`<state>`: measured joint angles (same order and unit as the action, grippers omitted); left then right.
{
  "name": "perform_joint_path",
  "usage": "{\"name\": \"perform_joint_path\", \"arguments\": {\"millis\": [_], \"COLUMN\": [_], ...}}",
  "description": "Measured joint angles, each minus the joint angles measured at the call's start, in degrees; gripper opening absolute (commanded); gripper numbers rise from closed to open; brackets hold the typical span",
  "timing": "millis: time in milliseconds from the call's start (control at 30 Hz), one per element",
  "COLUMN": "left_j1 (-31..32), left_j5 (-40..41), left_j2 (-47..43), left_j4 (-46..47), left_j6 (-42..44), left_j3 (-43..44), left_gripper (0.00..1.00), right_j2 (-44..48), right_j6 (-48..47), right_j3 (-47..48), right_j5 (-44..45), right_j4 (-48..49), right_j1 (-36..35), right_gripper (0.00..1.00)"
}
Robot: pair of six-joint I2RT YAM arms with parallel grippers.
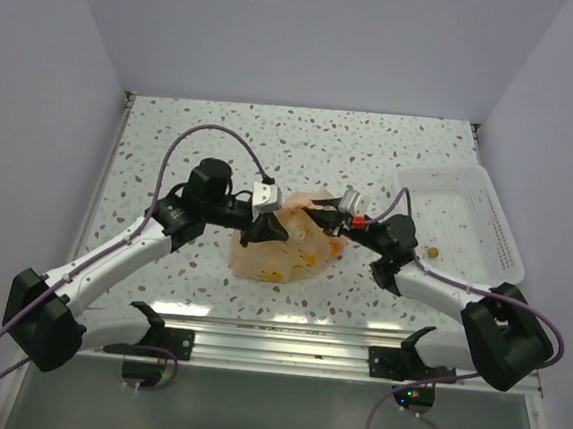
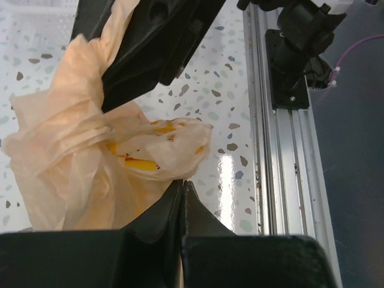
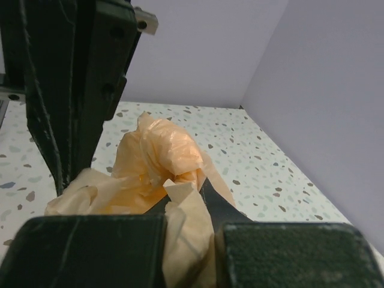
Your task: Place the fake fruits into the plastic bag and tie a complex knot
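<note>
1. table (image 1: 372, 152): speckled top that carries everything. the work sits at centre frame in the top view, which both arms can reach.
2. plastic bag (image 1: 288, 250): lies on the table at centre frame, between the two grippers. its loaded belly rests lower left and the loose upper film is drawn up and right, so the long axis runs lower left to upper right. the mouth end points to the upper right. the weight appears to anchor the belly while the top is pulled taut for tying. whether any tie has formed cannot be told.
3. tray (image 1: 441, 174): white, at right of frame, well apart from the bag.
4. left gripper (image 1: 263, 231): on the bag's left flank. in the left wrist view its fingers are pressed together at lower centre (image 2: 183, 187), with a sliver of peach film in the seam, but it is judged to be holding nothing.
5. right gripper (image 1: 328, 218): at the bag's upper right edge. in the right wrist view (image 3: 183, 195) it is closed on a fold of film.
6. fake fruits (image 2: 141, 163): yellow shapes show through the film, inside the belly.
7. loose piece (image 1: 432, 252): small and yellowish, lying in the tray. it is judged to be a fruit not yet bagged.
</note>
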<state>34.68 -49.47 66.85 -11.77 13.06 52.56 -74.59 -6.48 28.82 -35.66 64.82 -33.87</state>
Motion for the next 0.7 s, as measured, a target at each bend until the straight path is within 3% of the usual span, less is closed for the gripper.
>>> {"name": "perform_joint_path", "arguments": {"millis": [233,300,467,567,700], "left_j1": [-1.14,-2.49,-3.54,-3.54,-3.52], "left_j5": [2.99,3.23,4.96,5.38,4.07], "left_j2": [-1.16,-4.55,-9.88,-9.60,-5.99], "left_j4": [0.50,0.96,0.39,0.24,-2.91], "left_j6": [-0.70,-2.03,-3.67,-1.16,4.72], "left_j3": [-1.31,-2.34,2.58,5.77,5.57], "left_gripper": [0.02,0.17,0.41,0.47,0.46], "right_j2": [2.05,3.15,3.96,3.61,2.43], "right_j6": [-0.31,-2.56,-9.77,-12.74,-16.09], "right_j3": [-3.17,-4.83,-6.51,-6.56,-6.56], "right_j5": [-3.06,-4.37,-7.48,-8.17,-8.46], "right_j4": [3.32,3.52,3.43,3.89,5.18], "right_j1": [-0.11,-0.22,-0.26,-0.26,-0.37], "right_gripper": [0.00,0.00,0.00,0.00,0.00]}}
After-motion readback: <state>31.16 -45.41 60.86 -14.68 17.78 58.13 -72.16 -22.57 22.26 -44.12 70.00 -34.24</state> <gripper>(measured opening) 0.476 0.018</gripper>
